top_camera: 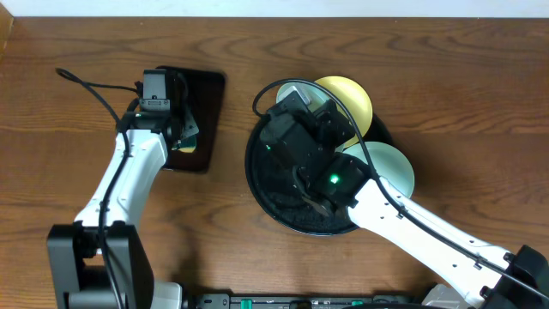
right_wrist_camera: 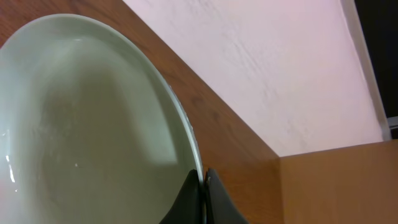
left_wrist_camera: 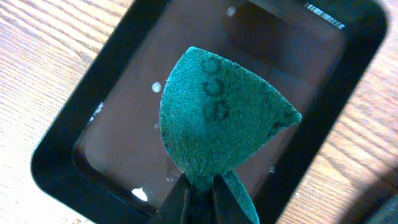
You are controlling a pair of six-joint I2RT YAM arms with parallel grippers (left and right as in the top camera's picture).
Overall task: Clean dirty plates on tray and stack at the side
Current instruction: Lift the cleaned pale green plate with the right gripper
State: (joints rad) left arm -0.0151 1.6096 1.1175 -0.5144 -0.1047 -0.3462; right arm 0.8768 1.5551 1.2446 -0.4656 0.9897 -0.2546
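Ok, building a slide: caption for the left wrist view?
Left fingers pinch a green scrub pad over the small black tray.

You're at a robot lab bench: left arm (top_camera: 129,180) and right arm (top_camera: 429,232) mounted at a wood table (top_camera: 386,60), plain wall (right_wrist_camera: 267,68) behind.

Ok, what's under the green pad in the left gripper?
The small black tray, its shiny floor showing a few white specks. The floor right beneath the pad is covered, so whatever lies there can't be seen.
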